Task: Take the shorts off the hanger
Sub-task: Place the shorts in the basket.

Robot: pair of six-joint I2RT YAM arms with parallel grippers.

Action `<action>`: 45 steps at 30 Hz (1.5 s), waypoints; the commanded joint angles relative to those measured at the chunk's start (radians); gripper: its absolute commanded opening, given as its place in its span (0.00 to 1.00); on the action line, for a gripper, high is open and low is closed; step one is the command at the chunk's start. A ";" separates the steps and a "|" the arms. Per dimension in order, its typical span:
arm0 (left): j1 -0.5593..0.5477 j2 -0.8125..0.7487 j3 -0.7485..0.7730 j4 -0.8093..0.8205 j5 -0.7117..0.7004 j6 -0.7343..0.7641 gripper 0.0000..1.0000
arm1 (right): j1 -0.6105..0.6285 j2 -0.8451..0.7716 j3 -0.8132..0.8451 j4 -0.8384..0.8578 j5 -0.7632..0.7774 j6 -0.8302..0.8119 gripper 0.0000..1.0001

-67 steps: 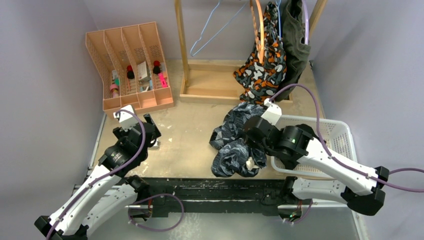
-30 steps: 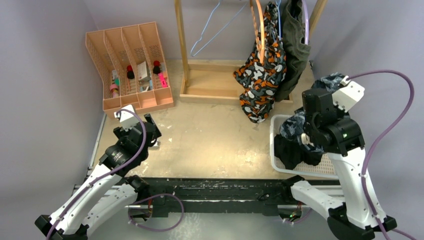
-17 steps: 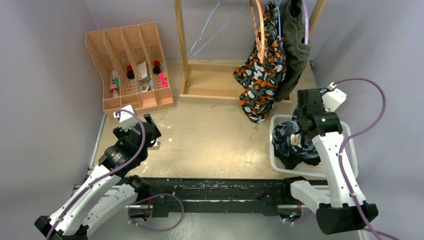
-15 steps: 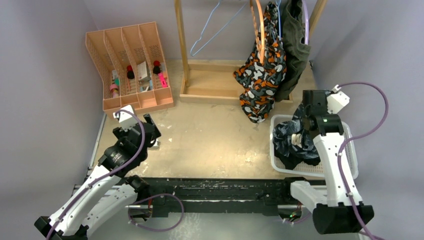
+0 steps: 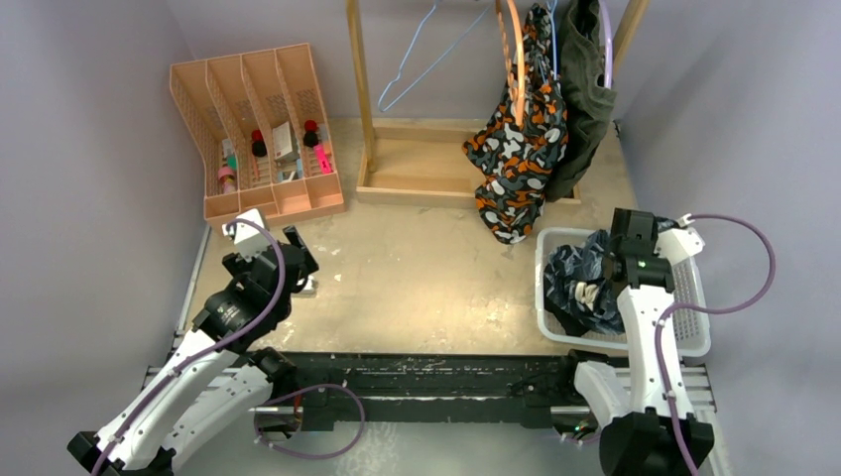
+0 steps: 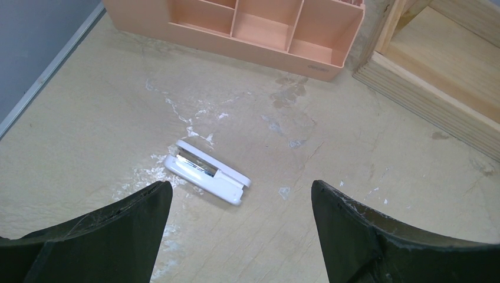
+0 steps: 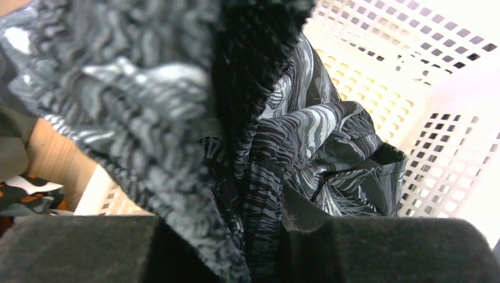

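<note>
Currently your right tool [image 7: 236, 242] grips the patterned shorts [image 5: 580, 283], which droop into the white basket [image 5: 694, 307]. Your left tool [image 6: 242, 236] hangs released above the desk [image 6: 354, 147]. Camouflage shorts [image 5: 516, 159] and olive shorts [image 5: 585, 99] hang on the rack [image 5: 362, 89].

Soft, even light; close-up blur.

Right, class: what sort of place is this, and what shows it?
Probably a robot lab bench staged as a laundry corner: two robot arms mounted on the table, a wooden rack with shorts on hangers, and a white basket.
</note>
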 commanded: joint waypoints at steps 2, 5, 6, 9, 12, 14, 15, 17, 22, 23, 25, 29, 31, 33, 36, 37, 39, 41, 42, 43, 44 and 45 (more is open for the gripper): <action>0.007 -0.006 0.007 0.029 -0.005 0.010 0.88 | -0.004 -0.005 0.067 0.063 0.066 0.020 0.34; 0.006 -0.004 0.008 0.029 -0.004 0.010 0.88 | -0.004 -0.029 0.105 0.008 0.043 0.034 0.52; 0.007 -0.003 0.008 0.029 -0.003 0.011 0.88 | -0.004 -0.049 0.110 -0.007 0.031 0.047 0.63; 0.006 -0.001 0.008 0.030 -0.001 0.013 0.88 | -0.004 -0.117 0.110 0.013 -0.006 0.019 0.74; 0.006 0.004 0.008 0.033 0.005 0.016 0.88 | -0.004 -0.143 0.164 -0.024 -0.038 -0.001 0.78; 0.007 0.005 0.007 0.035 0.008 0.018 0.88 | -0.004 -0.149 0.205 -0.052 -0.063 -0.018 0.78; 0.006 0.008 0.008 0.037 0.009 0.019 0.88 | -0.004 -0.156 0.220 -0.035 -0.104 -0.058 0.76; 0.006 0.010 0.008 0.039 0.013 0.021 0.88 | -0.004 -0.172 0.240 0.017 -0.183 -0.135 0.74; 0.008 0.010 0.007 0.039 0.013 0.021 0.88 | -0.004 -0.171 0.188 0.131 -0.430 -0.241 0.65; 0.009 0.008 0.008 0.038 0.012 0.021 0.88 | -0.004 -0.152 0.168 0.132 -0.450 -0.221 0.63; 0.008 0.005 0.008 0.035 0.007 0.018 0.88 | -0.004 -0.110 0.123 0.123 -0.480 -0.182 0.57; 0.008 -0.004 0.007 0.033 0.003 0.016 0.88 | -0.004 -0.081 -0.041 0.134 -0.458 -0.036 0.55; 0.008 -0.005 0.008 0.032 0.002 0.016 0.88 | -0.004 -0.088 -0.095 0.114 -0.423 0.034 0.55; 0.008 -0.006 0.007 0.034 0.002 0.015 0.88 | -0.004 -0.105 -0.144 0.120 -0.411 0.101 0.53; 0.008 -0.003 0.008 0.034 0.005 0.016 0.88 | -0.004 -0.107 -0.111 0.088 -0.370 0.167 0.55; 0.007 -0.001 0.007 0.036 0.007 0.018 0.88 | -0.005 -0.105 -0.105 0.089 -0.357 0.176 0.57; 0.007 0.000 0.008 0.035 0.008 0.018 0.88 | -0.004 -0.091 -0.072 0.070 -0.328 0.167 0.58; 0.008 -0.004 0.008 0.034 0.005 0.017 0.88 | -0.004 -0.076 -0.014 0.054 -0.332 0.134 0.59; 0.008 -0.006 0.008 0.033 0.003 0.016 0.88 | -0.004 -0.074 0.031 0.059 -0.341 0.101 0.60; 0.007 -0.009 0.008 0.033 0.003 0.017 0.88 | -0.004 -0.076 0.066 0.063 -0.343 0.067 0.61; 0.008 -0.011 0.008 0.033 0.003 0.016 0.88 | -0.004 -0.077 0.101 0.052 -0.334 0.046 0.61; 0.009 -0.012 0.008 0.033 0.003 0.016 0.88 | -0.004 -0.079 0.136 0.019 -0.330 0.042 0.62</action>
